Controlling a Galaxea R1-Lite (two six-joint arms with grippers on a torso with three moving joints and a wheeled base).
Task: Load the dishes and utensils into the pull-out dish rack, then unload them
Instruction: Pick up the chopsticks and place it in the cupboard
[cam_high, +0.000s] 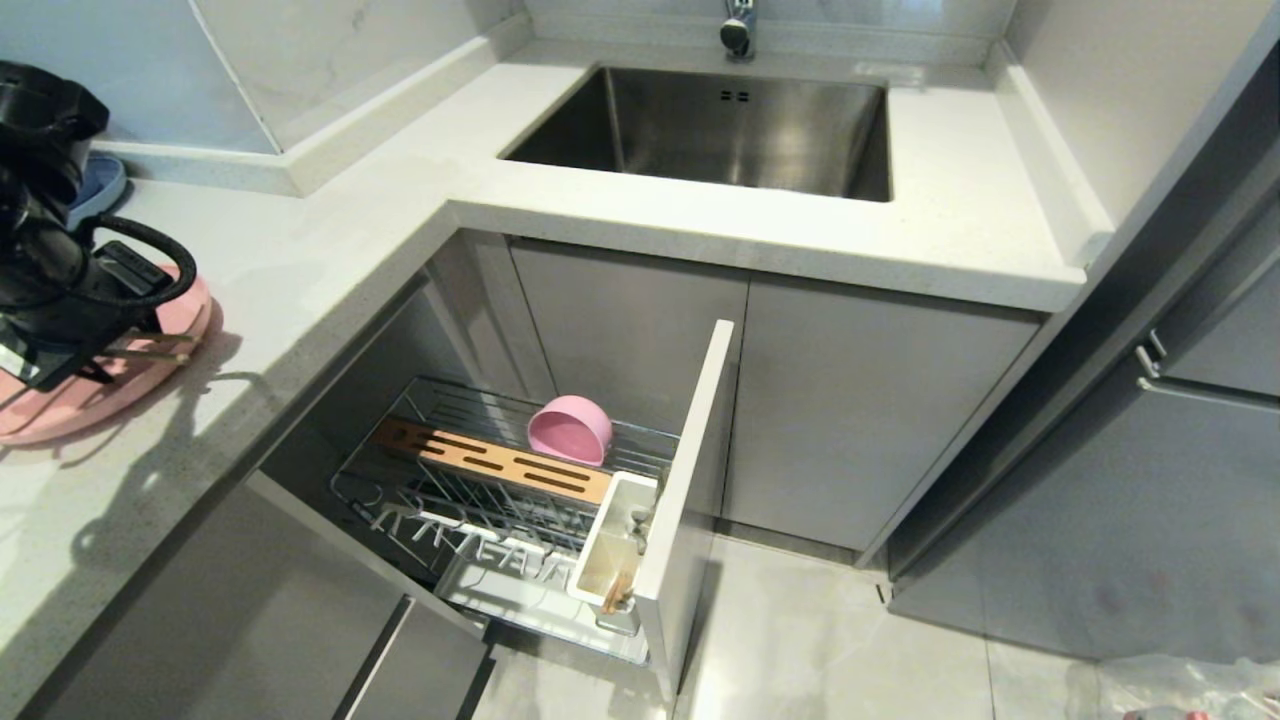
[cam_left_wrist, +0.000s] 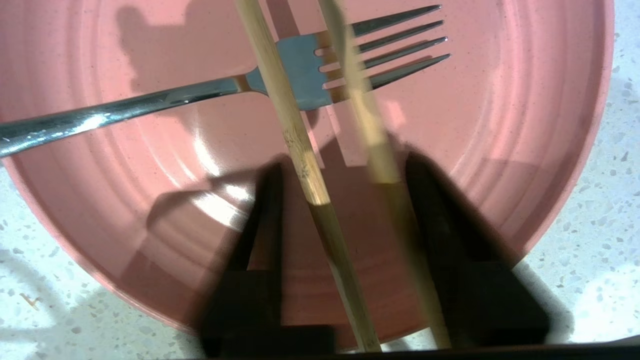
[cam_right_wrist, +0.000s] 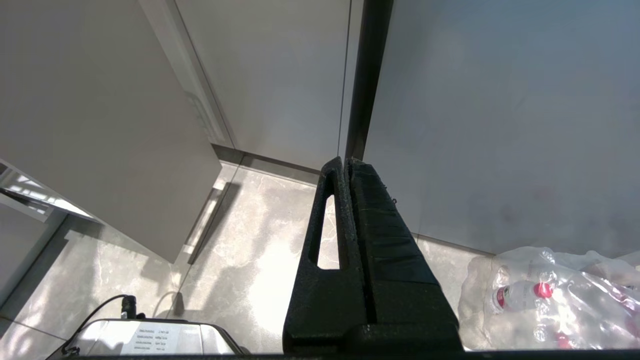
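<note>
On the counter at the far left sits the pink plate (cam_high: 60, 410) (cam_left_wrist: 500, 125). The grey fork (cam_left_wrist: 150, 102) lies across it, with the two wooden chopsticks (cam_left_wrist: 290, 125) (cam_high: 150, 347) crossing over the fork. My left gripper (cam_left_wrist: 344, 162) hangs just above the plate. Its fingers stand apart with both chopsticks between them; one stick lies close to a finger (cam_left_wrist: 430, 210). The pink bowl (cam_high: 570, 430) stands on edge in the pull-out dish rack (cam_high: 500, 470). My right gripper (cam_right_wrist: 347, 162) is shut on nothing and points level toward the cabinet fronts.
The rack's white utensil cup (cam_high: 610, 540) sits beside its grey cabinet front (cam_high: 690, 480). A steel sink (cam_high: 640, 120) is set in the counter behind. A blue dish (cam_high: 100, 185) lies behind my left arm (cam_high: 50, 270). A bag of plastic bottles (cam_right_wrist: 540, 295) lies on the floor.
</note>
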